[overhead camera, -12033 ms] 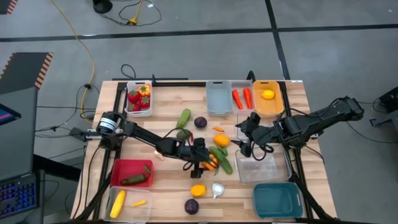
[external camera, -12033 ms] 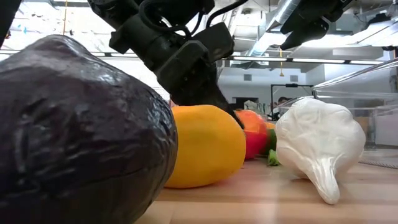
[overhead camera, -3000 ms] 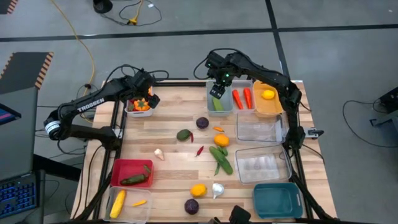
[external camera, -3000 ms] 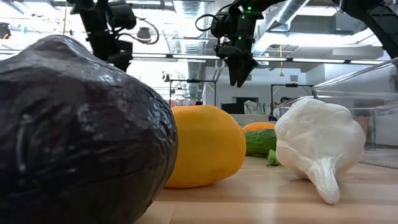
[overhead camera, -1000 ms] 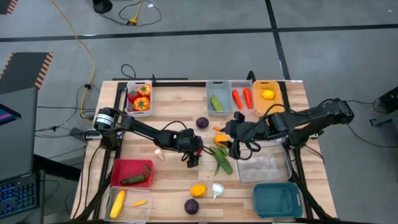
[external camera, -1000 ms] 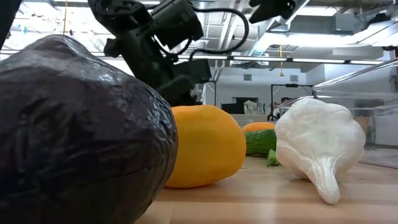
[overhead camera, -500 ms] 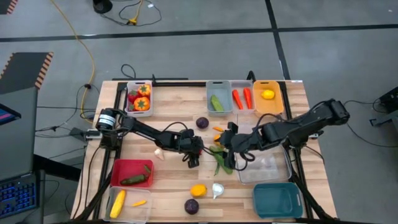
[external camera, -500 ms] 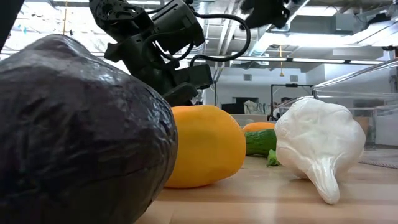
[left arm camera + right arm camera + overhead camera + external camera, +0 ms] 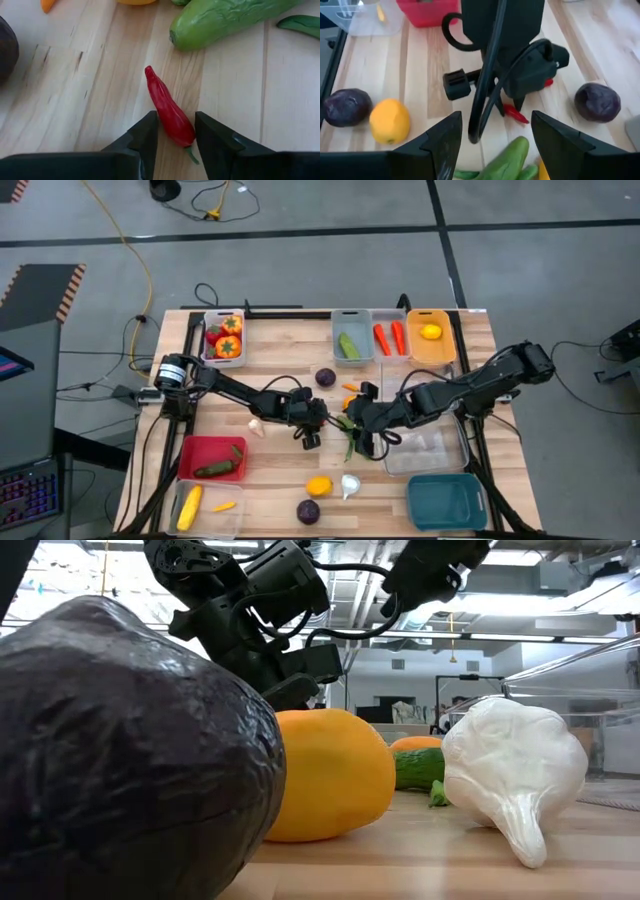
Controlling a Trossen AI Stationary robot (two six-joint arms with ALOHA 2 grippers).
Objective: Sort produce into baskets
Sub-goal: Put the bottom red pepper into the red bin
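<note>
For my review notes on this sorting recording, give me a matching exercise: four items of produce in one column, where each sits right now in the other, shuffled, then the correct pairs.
Items:
1. red chili
2. lemon
3. corn cob
4. carrots

Places:
A. in the orange-yellow bin
B. on the table, between the left gripper fingers
C. in the clear bin at the front left corner
D. in the bin between the grey bin and the orange-yellow one

Pairs: 1-B, 2-A, 3-C, 4-D

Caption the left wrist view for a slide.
Left gripper straddling a red chili on the table, beside a cucumber.
</note>
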